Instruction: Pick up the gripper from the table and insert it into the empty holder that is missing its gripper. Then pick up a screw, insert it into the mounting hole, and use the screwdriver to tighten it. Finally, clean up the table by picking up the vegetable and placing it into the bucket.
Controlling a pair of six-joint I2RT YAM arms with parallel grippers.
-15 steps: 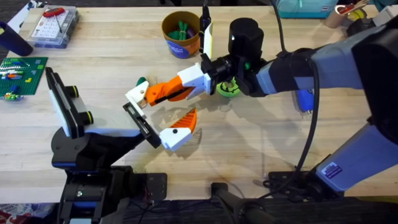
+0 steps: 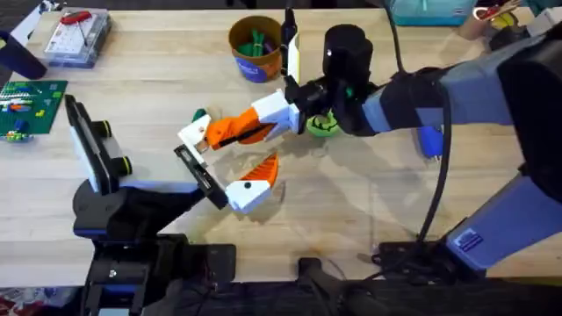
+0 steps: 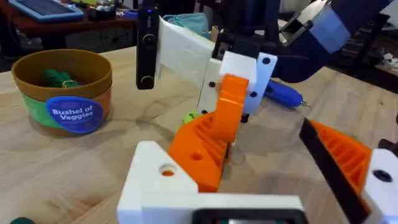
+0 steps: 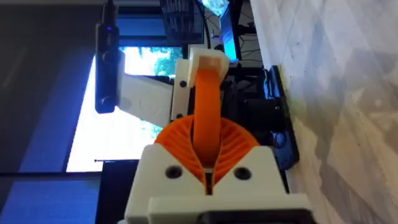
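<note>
Nearest the bases, the left arm (image 2: pixel 132 206) lies low at the lower left of the overhead view. Its tip is the holder (image 2: pixel 195 173), a black crossbar slanting toward frame centre. The holder's lower end carries a matching piece (image 2: pixel 250 184) with a white base, a black dot and an orange wedge. The left gripper (image 2: pixel 211 180) is spread.

Just above the holder's upper end sits the gripper (image 2: pixel 219 130). Its white base bears an orange spot and faces left, and its wedge runs to the right. We cannot tell whether the base touches the crossbar. In the left wrist view the gripper (image 3: pixel 208 140) rises from its white base at the bottom edge.

The right gripper (image 2: pixel 259 121) reaches in from the right of the frame and is pressed together on the orange wedge, holding it off the table (image 2: pixel 369 219). In the right wrist view its ribbed orange pads (image 4: pixel 236 146) pinch the wedge on both sides.

A green vegetable (image 2: pixel 323 125) lies on the table under the right arm, just right of centre. A second green item (image 2: pixel 200 115) lies beside the white base.

Farther back, a blue tool (image 2: pixel 428 140) lies at the right. The bucket (image 2: pixel 255 61) stands at top centre with green items inside. A clear parts box (image 2: pixel 77 35) sits at the upper left.
</note>
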